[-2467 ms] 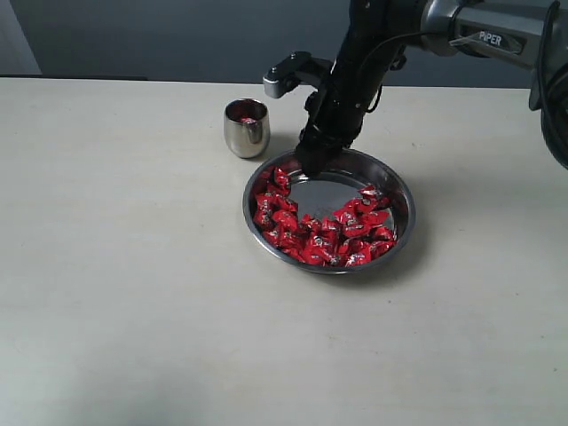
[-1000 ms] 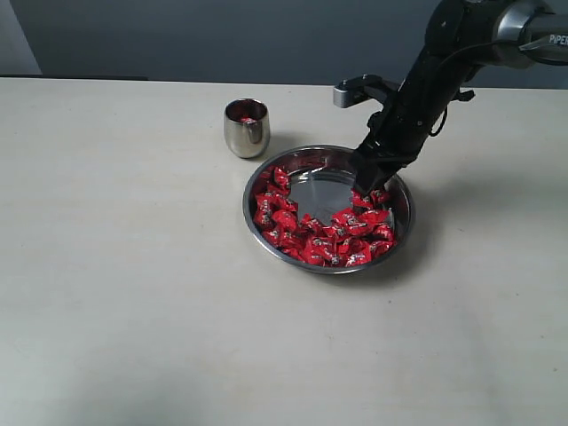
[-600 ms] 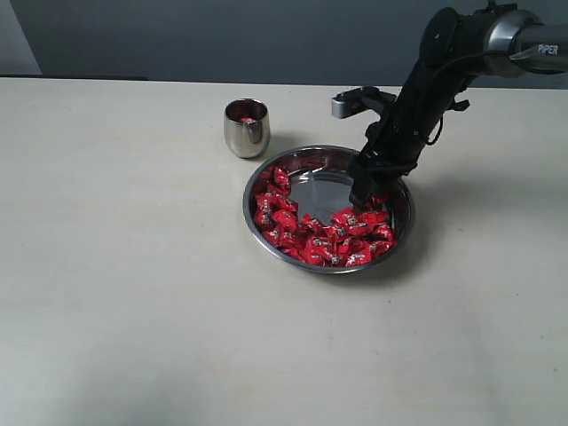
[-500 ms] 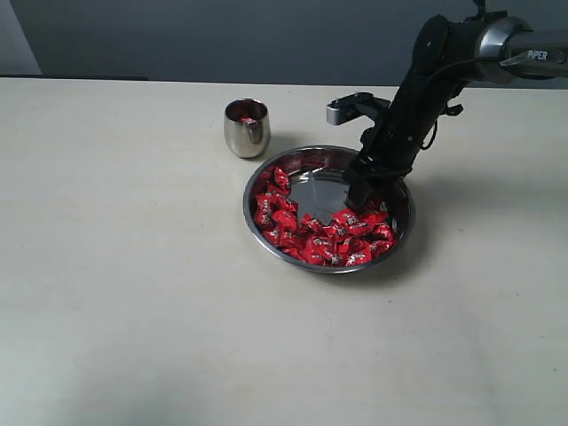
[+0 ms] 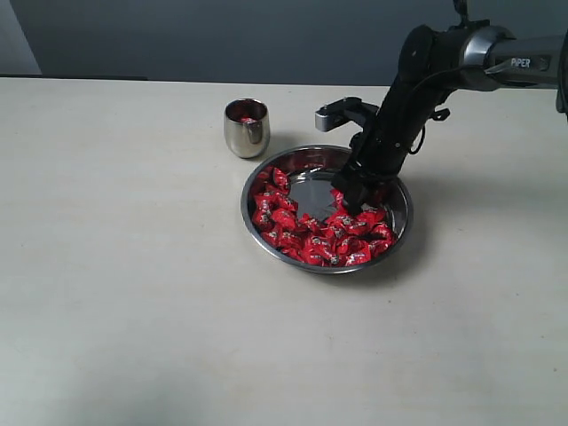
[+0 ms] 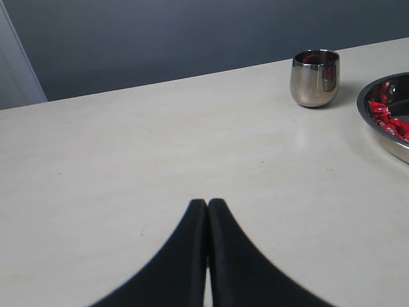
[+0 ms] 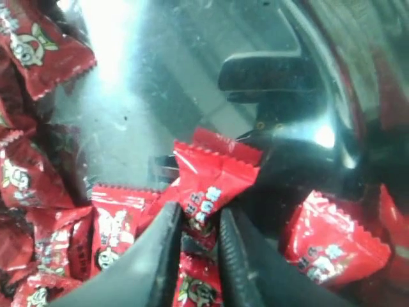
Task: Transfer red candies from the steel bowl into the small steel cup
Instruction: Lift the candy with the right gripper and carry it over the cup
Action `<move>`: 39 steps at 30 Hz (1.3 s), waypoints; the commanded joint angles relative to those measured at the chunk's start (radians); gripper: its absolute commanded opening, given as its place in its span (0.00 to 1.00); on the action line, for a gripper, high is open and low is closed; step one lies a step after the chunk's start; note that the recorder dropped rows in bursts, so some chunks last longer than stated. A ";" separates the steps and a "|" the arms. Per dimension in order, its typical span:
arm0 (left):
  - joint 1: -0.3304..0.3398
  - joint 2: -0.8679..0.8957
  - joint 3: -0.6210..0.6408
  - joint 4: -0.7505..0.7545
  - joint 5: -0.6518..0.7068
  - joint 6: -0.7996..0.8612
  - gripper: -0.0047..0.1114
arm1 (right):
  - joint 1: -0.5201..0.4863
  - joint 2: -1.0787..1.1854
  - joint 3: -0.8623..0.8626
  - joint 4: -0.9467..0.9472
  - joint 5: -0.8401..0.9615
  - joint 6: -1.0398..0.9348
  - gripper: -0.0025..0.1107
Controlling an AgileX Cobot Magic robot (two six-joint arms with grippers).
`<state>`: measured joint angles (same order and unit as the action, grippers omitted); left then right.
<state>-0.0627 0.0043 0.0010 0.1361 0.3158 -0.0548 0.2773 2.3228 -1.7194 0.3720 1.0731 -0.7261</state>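
- Found the right gripper [image 5: 351, 201] down inside the steel bowl [image 5: 410, 217], on the side of the bowl away from the small steel cup [image 5: 247, 129], with its dark arm [image 5: 417, 84] slanting in from the far right of the pale table [image 5: 133, 293].
- Saw in the right wrist view its two dark fingers [image 7: 150, 262] drawn close together, with only a narrow gap left, nipping the lower edge of one red candy [image 7: 208, 185].
- Made out that candy's crinkled wrapper standing up beyond the fingertips, over the bare shiny floor of the bowl.
- Saw pale markings on the wrapper; could not read them.
- Found the rest of the red candies [image 5: 306, 235] heaped in a crescent along the near and left parts of the bowl, with a few more lying just beside the gripper.
- Noted bare steel across the middle and far part of the bowl.
- Could not count the candies.
- Found the small steel cup upright on the table beyond the bowl's far-left rim — near it, with a gap between them.
- Glimpsed something red inside the cup.
- Noted the left gripper [image 6: 208, 206] fully closed, finger pressed against finger, with nothing between them.
- Placed it well up over bare table, well apart from both cup and bowl.
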 commanded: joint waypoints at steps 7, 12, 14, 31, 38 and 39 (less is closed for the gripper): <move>-0.010 -0.004 -0.001 0.000 -0.007 -0.006 0.04 | 0.002 -0.067 -0.001 0.105 -0.182 -0.034 0.20; -0.010 -0.004 -0.001 0.000 -0.007 -0.006 0.04 | 0.002 -0.067 -0.001 0.367 -0.242 -0.267 0.20; -0.010 -0.004 -0.001 0.000 -0.007 -0.006 0.04 | 0.002 -0.067 -0.001 0.430 -0.259 -0.320 0.20; -0.010 -0.004 -0.001 0.000 -0.007 -0.006 0.04 | 0.004 -0.063 -0.103 0.614 -0.344 -0.651 0.20; -0.010 -0.004 -0.001 0.000 -0.007 -0.006 0.04 | 0.022 -0.063 -0.113 0.573 -0.277 -0.676 0.20; -0.010 -0.004 -0.001 0.000 -0.007 -0.006 0.04 | 0.024 -0.063 -0.113 0.571 -0.267 -0.676 0.20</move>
<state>-0.0627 0.0043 0.0010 0.1361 0.3158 -0.0548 0.2944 2.2679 -1.8256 0.9629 0.7649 -1.3886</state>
